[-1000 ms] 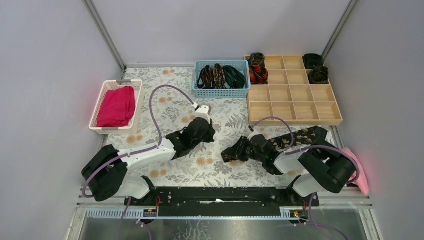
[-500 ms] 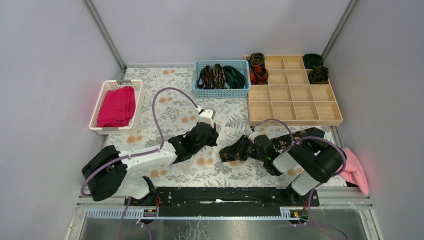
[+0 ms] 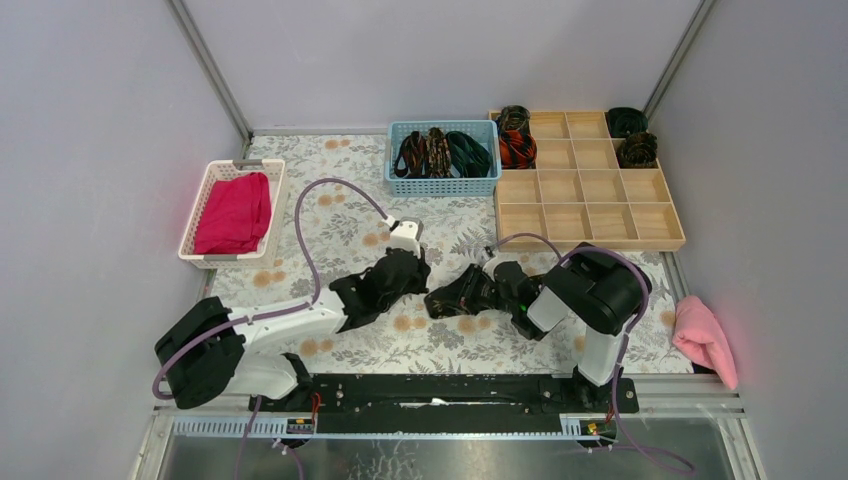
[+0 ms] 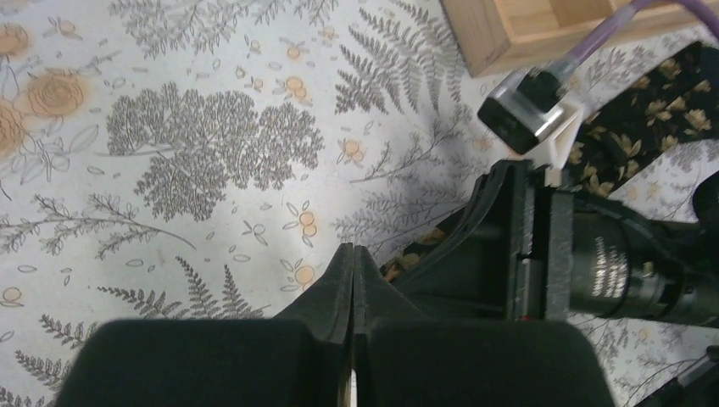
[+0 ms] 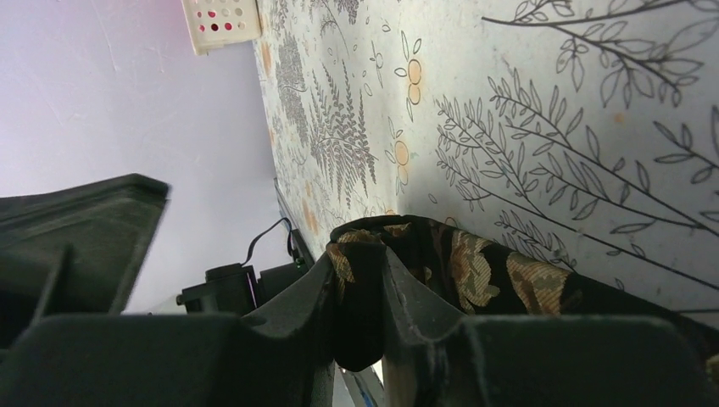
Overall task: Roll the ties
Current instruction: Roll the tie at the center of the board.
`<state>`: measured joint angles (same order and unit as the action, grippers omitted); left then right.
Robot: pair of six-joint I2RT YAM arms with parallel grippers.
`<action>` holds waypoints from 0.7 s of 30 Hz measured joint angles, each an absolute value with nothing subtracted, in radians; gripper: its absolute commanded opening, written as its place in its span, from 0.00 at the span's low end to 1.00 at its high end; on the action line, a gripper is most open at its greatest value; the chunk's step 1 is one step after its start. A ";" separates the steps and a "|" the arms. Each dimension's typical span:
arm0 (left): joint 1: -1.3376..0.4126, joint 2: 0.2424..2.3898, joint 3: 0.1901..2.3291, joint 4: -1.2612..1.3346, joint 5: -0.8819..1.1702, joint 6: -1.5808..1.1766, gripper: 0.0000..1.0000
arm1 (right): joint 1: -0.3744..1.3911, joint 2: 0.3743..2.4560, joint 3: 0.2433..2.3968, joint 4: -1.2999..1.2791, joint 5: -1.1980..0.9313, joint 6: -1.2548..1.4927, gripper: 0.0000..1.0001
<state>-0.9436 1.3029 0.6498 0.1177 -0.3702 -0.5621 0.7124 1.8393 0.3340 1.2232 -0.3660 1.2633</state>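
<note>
On the counter (image 3: 330, 205), just in front of the near-left corner of the wooden tray (image 3: 590, 244): black tie (image 5: 487, 267) with gold-brown flecks. One bunched fold pinched between the fingers (image 5: 297, 292) of the right tool (image 5: 358, 259). Jaws narrowed onto the fabric, not fully together, fold standing up between them. Rest of the tie trailing back toward the tray beneath the right arm, largely hidden from above.

Left tool (image 4: 352, 270) a little farther from the tray than the right one. Fingers pressed fully together, nothing between them, tips low over the counter and just beside the pinched end. Cannot tell whether touching it.

Inside the tray: four rolled ties (image 3: 517, 148). Two in the back compartments of the leftmost column, two in the back compartments of the rightmost column, with a red-black striped one second from the back on the left.

Left of the tray, along the same back edge: blue basket (image 3: 442, 186) with loose ties (image 3: 437, 152) draped inside. Much farther left of the tray: white basket (image 3: 245, 163) with a folded magenta cloth (image 3: 235, 212). In front of the tray's right end, well apart from it: pink towel (image 3: 705, 340).
</note>
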 measured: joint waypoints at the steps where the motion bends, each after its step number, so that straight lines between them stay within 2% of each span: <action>1: -0.944 1.303 0.641 0.122 -0.365 -0.562 0.00 | 0.712 1.840 0.330 1.229 -0.365 1.265 0.22; 12: -1.024 1.302 0.500 0.223 -0.290 -0.598 0.00 | 0.712 1.819 0.282 1.233 -0.342 1.262 0.25; 21: -1.040 1.295 0.415 0.311 -0.252 -0.624 0.00 | 0.712 1.697 0.280 1.059 -0.289 1.191 0.43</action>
